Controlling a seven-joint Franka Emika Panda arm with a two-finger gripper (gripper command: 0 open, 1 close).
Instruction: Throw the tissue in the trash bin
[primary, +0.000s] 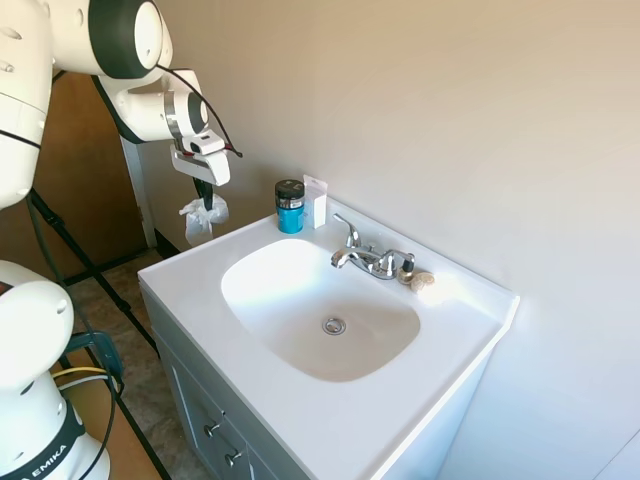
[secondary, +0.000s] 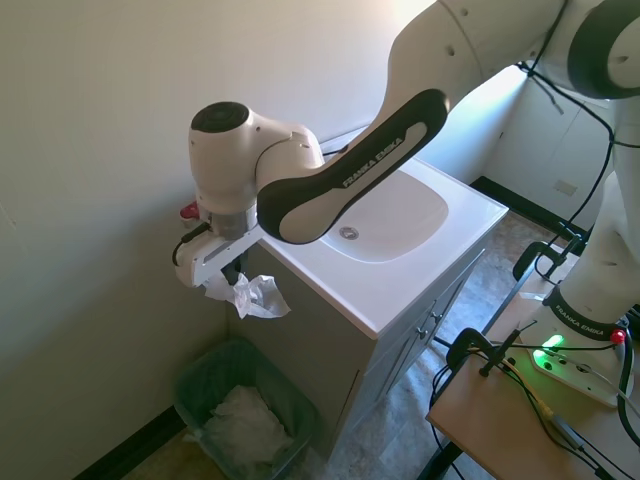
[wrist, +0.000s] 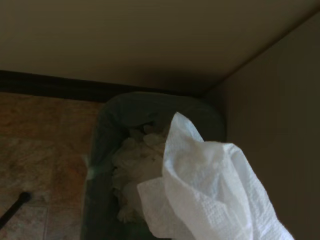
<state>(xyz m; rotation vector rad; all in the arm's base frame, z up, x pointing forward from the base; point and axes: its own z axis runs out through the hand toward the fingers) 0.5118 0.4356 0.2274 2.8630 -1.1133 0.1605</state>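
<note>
Beside the vanity, wall side: gripper (secondary: 232, 275) hangs off the counter's end, above the bin (secondary: 205, 375).
Gripper: fingers closed on the tissue (secondary: 252, 296), pinching its upper part; the rest dangles free below.
Tissue: white, crumpled, held in the air clear of the vanity (secondary: 400, 300) side panel; in the first exterior view it hangs at about 9 o'clock from the jar (primary: 290, 206), off the counter edge.
Tissue, wrist view: fills the 5 o'clock part of the frame (wrist: 210, 195), with the bin (wrist: 100, 150) beneath it.
Bin: dark green, on the floor in the corner between wall and vanity; white crumpled paper (secondary: 245, 425) already lies inside.
Bin relative to tissue: at roughly 6 o'clock from it in the second exterior view, well apart.
Sink (primary: 320, 300): white basin, chrome faucet (primary: 365, 258) at its 1 o'clock rim.
Counter items: blue jar with black lid, a white box (primary: 315, 200) just beside it, a beige shell-like piece (primary: 422, 281) next to the faucet.
</note>
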